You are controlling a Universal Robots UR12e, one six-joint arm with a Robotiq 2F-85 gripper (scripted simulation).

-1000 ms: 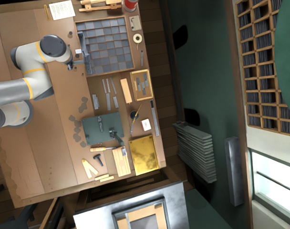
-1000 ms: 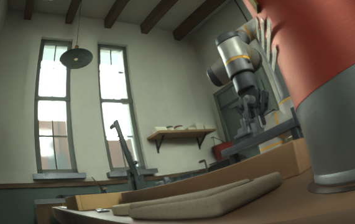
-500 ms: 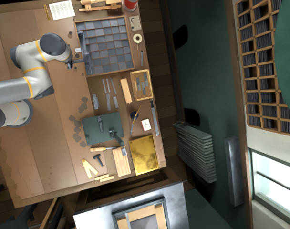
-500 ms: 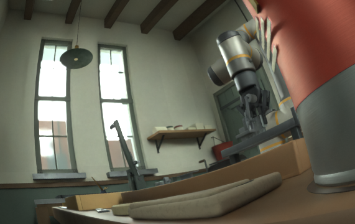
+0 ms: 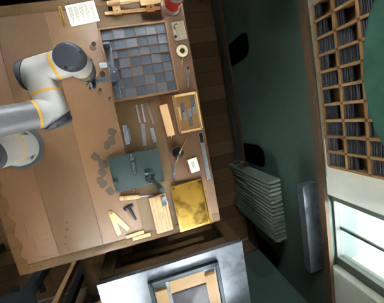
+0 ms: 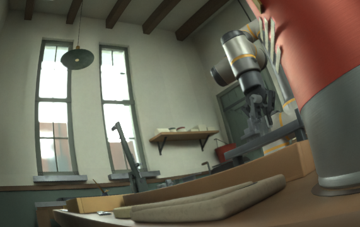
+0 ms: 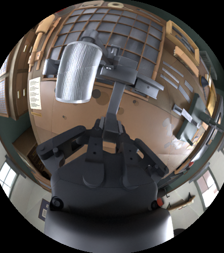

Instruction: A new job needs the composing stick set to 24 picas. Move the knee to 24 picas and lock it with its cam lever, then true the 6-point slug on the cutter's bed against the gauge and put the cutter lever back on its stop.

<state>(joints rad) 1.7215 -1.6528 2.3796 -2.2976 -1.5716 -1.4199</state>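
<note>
The composing stick (image 5: pixel 113 73) (image 7: pixel 127 76) is a long grey rail lying along the near edge of the type case. Its knee carries a thin cam lever (image 7: pixel 114 101) (image 5: pixel 102 79) that sticks out toward me, and a knurled silver knob (image 7: pixel 75 73) stands beside it. Further along the bench the green slug cutter (image 5: pixel 136 169) sits with a slug (image 5: pixel 133 166) on its bed and its lever (image 5: pixel 154 182) (image 6: pixel 126 151) raised. My gripper (image 7: pixel 110 131) (image 5: pixel 96 81) (image 6: pixel 257 121) is at the knee, closed on the cam lever.
Behind the stick lies the gridded type case (image 5: pixel 140 58). Loose slugs and leads (image 5: pixel 143 122), a small wooden tray (image 5: pixel 187 112), a brass plate (image 5: pixel 189 204), a red can (image 5: pixel 172 6) and hand tools (image 5: pixel 130 210) crowd the bench. The plain brown mat (image 5: pixel 78 156) near my arm has room.
</note>
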